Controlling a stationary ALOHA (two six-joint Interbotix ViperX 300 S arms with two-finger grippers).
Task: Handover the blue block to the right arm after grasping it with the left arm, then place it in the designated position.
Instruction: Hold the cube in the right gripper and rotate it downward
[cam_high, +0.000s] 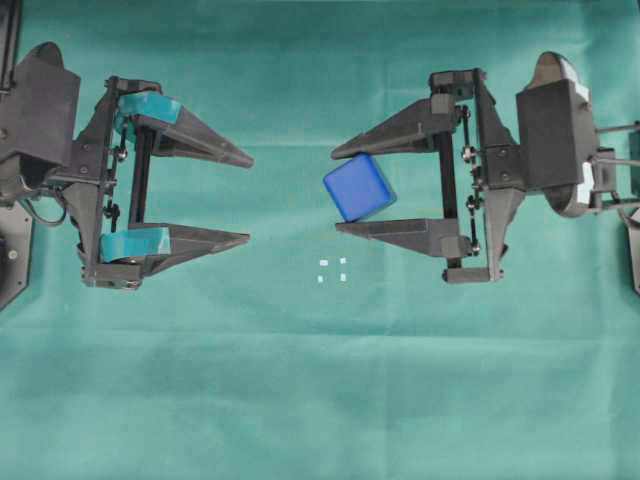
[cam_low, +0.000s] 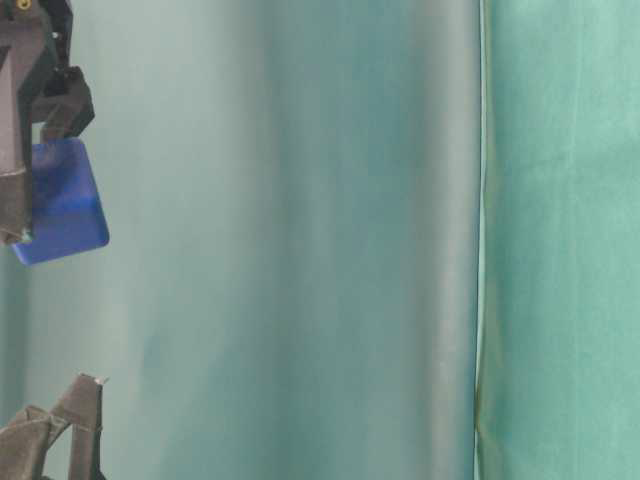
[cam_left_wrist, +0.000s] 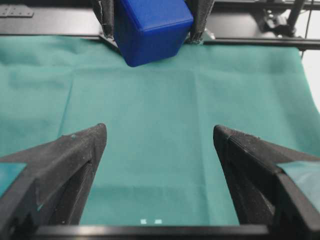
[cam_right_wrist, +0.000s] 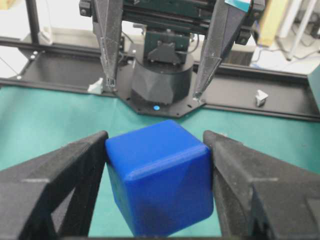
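Fingers on your right arm's gripper (cam_high: 336, 190) are clamped on the blue block (cam_high: 359, 187), one finger against each of two opposite corners; the right wrist view shows both black fingers (cam_right_wrist: 60, 175) pressed to the cube's corners. The block sits tilted in the grasp, one corner pointing down, and it is lifted clear of the green cloth (cam_high: 300, 400) that covers your bench, as the table-level view shows with the cube (cam_low: 65, 205) hanging in the air. Your left gripper (cam_high: 250, 198) is spread wide with nothing between its teal-padded fingers (cam_high: 150, 106), and it faces the block from well apart across the middle of the bench. From the left wrist view you see the cube (cam_left_wrist: 152, 27) ahead and above, between the other arm's fingertips. The designated position (cam_high: 332, 270), four small white marks in a square, lies on the cloth near the block, a little toward the front edge in the overhead view and between the two grippers.
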